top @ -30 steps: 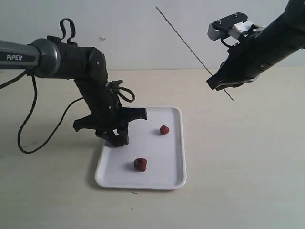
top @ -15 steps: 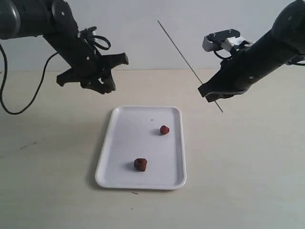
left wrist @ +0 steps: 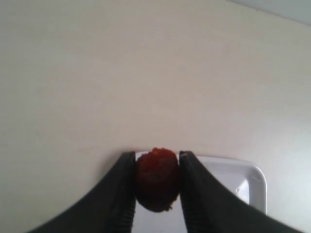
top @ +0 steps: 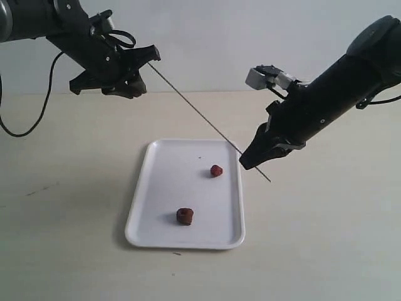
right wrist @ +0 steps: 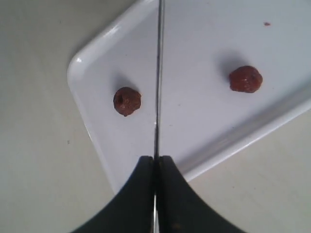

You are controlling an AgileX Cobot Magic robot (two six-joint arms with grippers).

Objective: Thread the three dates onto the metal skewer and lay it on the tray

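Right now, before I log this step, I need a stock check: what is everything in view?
table: one, pale beige, under everything.
tray: one, white, flat on the table.
dates: three, reddish-brown, two apart on the tray, one in the left gripper.
metal skewer: one, dark grey, slanting in the air from the right gripper up towards the left gripper.
left gripper: one, black, raised, shut on a date.
right gripper: one, black, raised by the tray's edge, shut on the skewer.

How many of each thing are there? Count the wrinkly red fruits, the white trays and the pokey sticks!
tray: 1
metal skewer: 1
dates: 3, with two on the tray and one in the left pincer
Total: 5
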